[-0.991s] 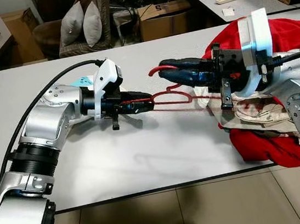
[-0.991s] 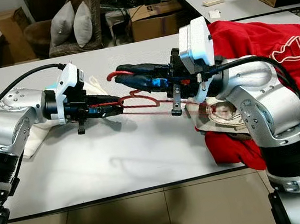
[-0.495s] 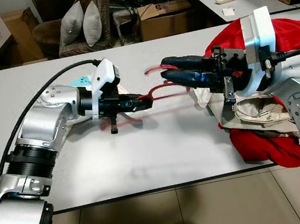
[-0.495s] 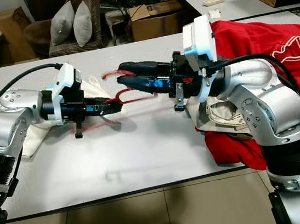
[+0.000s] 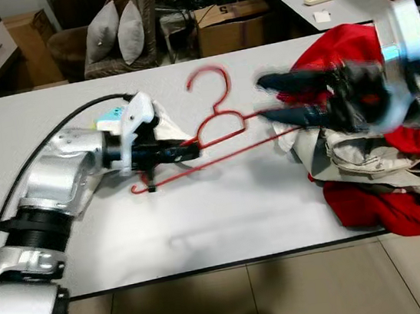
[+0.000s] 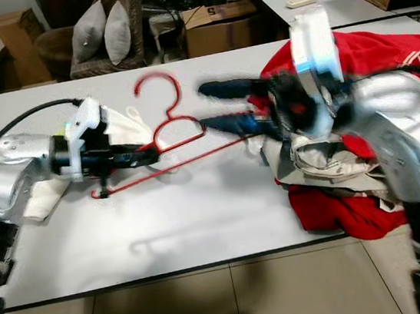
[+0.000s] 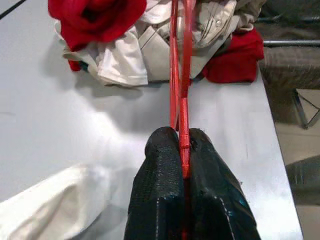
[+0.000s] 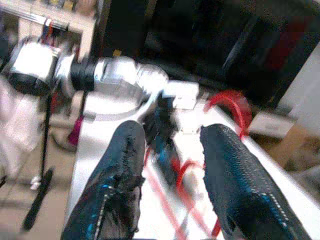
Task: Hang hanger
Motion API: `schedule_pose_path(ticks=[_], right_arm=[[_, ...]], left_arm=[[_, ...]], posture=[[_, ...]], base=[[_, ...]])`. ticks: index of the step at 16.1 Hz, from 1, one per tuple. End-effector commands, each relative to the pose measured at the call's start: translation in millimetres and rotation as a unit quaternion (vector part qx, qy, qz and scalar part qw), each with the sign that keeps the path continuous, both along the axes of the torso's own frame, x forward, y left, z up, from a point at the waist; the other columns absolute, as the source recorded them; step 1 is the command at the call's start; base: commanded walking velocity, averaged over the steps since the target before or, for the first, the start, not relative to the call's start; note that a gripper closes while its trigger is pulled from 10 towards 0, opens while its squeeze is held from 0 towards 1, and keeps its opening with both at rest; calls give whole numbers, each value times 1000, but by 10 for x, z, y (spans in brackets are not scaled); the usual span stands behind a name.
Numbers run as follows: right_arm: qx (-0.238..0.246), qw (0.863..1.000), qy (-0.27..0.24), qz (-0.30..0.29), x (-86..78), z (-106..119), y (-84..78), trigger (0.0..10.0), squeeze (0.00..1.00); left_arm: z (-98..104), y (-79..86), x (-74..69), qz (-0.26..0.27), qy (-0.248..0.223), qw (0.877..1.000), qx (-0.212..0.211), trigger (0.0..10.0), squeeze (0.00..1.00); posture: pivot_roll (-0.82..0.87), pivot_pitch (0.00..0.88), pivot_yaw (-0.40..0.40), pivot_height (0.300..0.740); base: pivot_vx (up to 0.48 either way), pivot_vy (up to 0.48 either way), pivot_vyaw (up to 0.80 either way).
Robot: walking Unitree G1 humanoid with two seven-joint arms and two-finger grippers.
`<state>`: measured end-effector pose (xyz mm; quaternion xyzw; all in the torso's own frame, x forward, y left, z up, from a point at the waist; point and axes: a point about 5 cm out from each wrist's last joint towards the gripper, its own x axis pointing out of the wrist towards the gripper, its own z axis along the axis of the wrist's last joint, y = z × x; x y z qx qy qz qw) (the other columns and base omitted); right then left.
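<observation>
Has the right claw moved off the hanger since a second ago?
Yes. The right claw has let go, open, and drawn back toward the red clothes; the left claw holds the hanger.

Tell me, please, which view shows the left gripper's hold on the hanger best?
The left wrist view: the left gripper is shut on the red hanger, seen close up. The eye views show the whole hanger, its hook raised, from farther off. The right wrist view is blurred.

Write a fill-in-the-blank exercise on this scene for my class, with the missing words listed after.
1. The thin red wire hanger is clamped in the ____ gripper.
2. The right gripper has its fingers ____.
3. The pile of red and cream clothes lies on the ____ table.
4. The hanger's hook points ____.

Missing words: left; open; white; up
</observation>
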<state>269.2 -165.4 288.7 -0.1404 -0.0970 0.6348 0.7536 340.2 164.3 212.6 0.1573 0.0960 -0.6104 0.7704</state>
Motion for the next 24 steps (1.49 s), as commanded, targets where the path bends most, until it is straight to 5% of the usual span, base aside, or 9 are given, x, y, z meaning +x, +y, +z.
schedule_pose_path(ticks=[1, 4, 5, 11, 14, 15, 24], right_arm=[[-43, 999, -2, 0, -31, -43, -17, 10000, 1000], [-97, 993, -13, -58, 66, -153, -20, 10000, 1000], [-102, 992, -13, -70, 95, -169, -21, 10000, 0], [-148, 988, -5, -42, 90, -276, -1, 10000, 0], [-167, 985, 11, -30, 99, -406, 59, 1608, 0], [-166, 985, 14, -44, 143, -423, 72, 0, 0], [-159, 986, 16, -48, 192, -427, 105, 0, 0]], left_arm=[[72, -1, 3, -4, -18, 1000, 10, 0, 0], [134, -75, -5, -26, -41, 999, 22, 0, 0], [149, -95, -11, -33, -51, 998, 30, 0, 0], [258, -213, -55, -79, -113, 987, 79, 0, 0], [313, -279, -60, -90, -140, 982, 87, 0, 0], [328, -294, -69, -96, -149, 980, 94, 0, 0], [351, -275, -71, -99, -171, 972, 124, 0, 0]], posture=[[49, 0, 58, 740], [40, 0, 54, 740], [40, 0, 54, 740], [30, 0, 45, 740], [29, 0, 45, 740], [31, 0, 45, 740], [36, 0, 45, 740]], base=[[0, 0, 0], [0, 0, 0], [0, 0, 0], [0, 0, 0], [0, 0, 0], [0, 0, 0], [0, 0, 0]])
